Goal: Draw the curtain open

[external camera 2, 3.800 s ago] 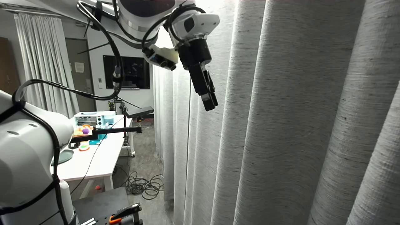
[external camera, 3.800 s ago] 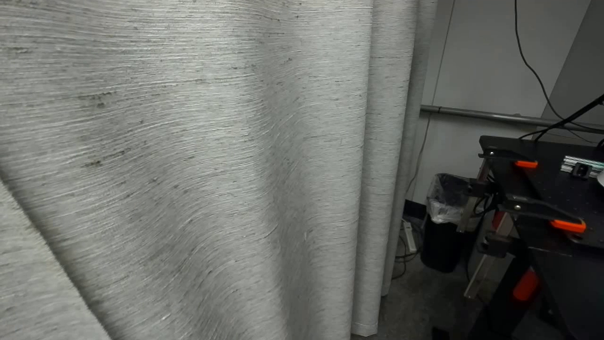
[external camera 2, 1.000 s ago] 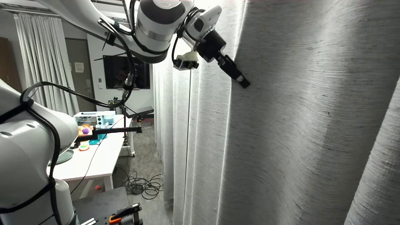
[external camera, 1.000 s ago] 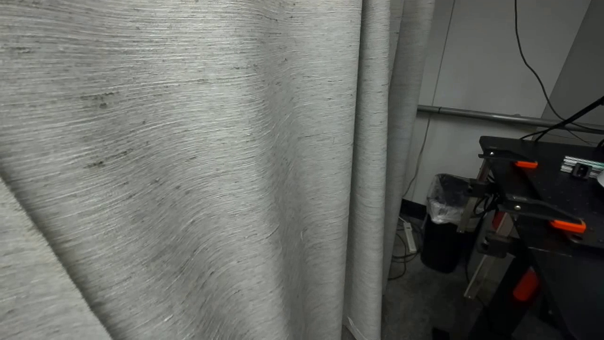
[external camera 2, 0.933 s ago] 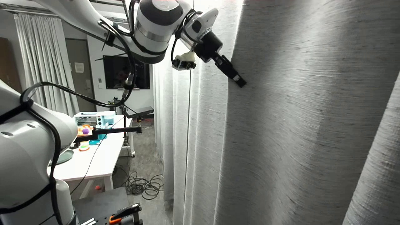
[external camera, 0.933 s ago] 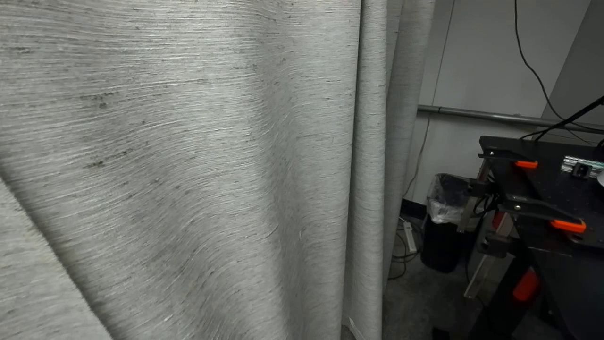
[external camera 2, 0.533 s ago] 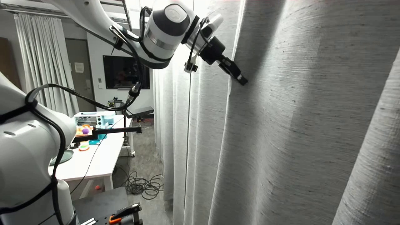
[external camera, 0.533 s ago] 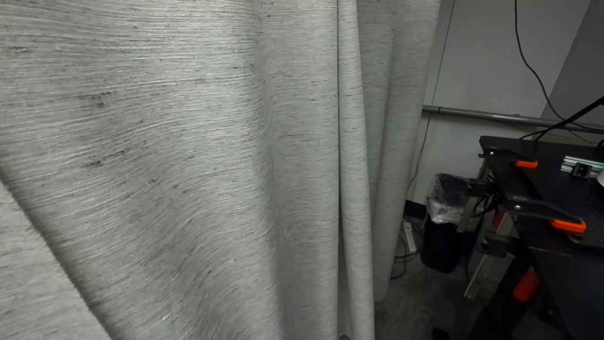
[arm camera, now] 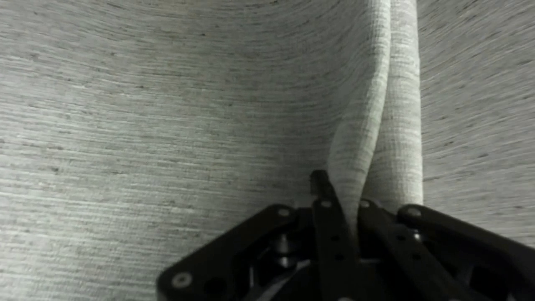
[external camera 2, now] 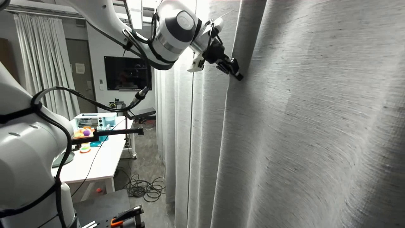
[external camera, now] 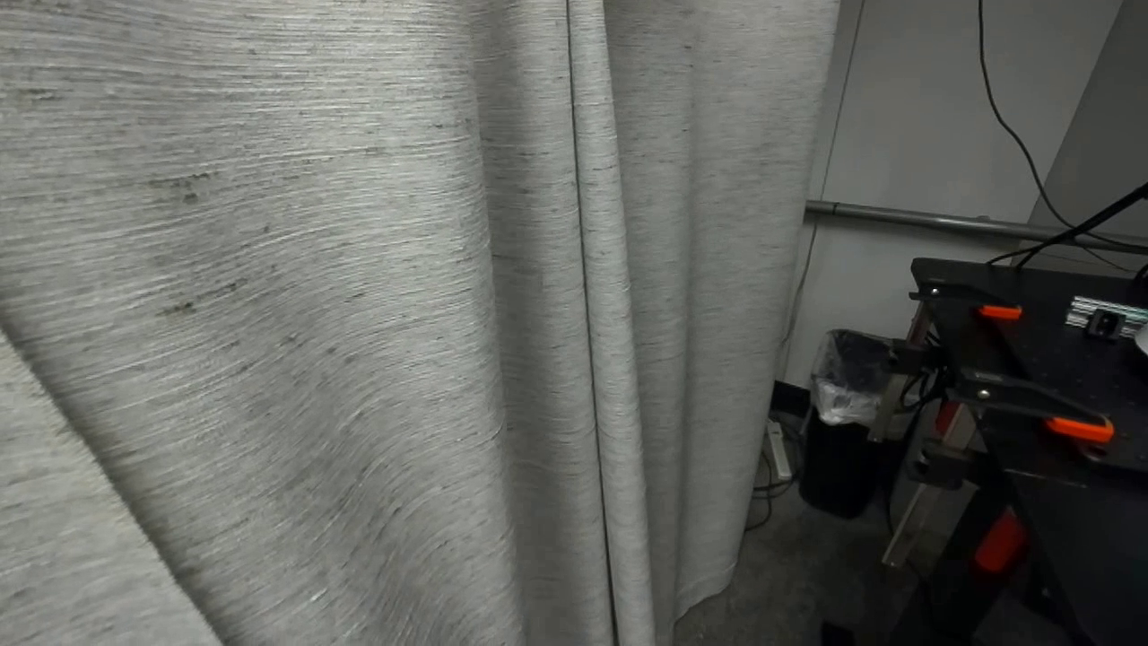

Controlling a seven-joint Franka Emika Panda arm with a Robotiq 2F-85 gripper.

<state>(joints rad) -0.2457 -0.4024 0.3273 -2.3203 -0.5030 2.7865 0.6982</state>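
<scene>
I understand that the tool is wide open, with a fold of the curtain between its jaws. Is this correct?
The tool is not wide open: the wrist view shows it shut on that fold of the curtain.

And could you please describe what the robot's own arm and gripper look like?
The arm is glossy white with rounded segments, a dark band framing a pale round disc, and a silvery ring. Black straps and black cables run over it. The gripper is black and angular, with slim bars and light round screw heads in the wrist view. I see no readable lettering.
</scene>
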